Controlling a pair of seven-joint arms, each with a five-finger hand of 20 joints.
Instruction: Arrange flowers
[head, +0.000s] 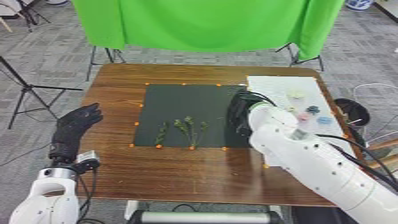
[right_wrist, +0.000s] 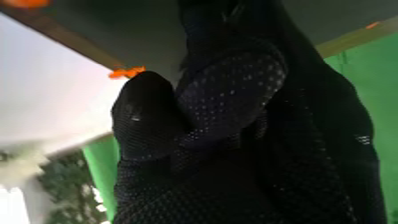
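Green sprigs are lying on a black mat, the arrangement apparently beginning, while blossoms on a white sheet are seemingly awaiting placement. The right hand is resting nearby, its grip impossible to tell; the left hand is hanging open.

Green cloth hangs beyond the brown wooden table; grey carpeted floor.

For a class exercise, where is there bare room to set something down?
The black mat beyond the green stems, left of the right hand; the table nearer than the mat. Crowded: the white sheet, where flower heads cluster beside the right arm.
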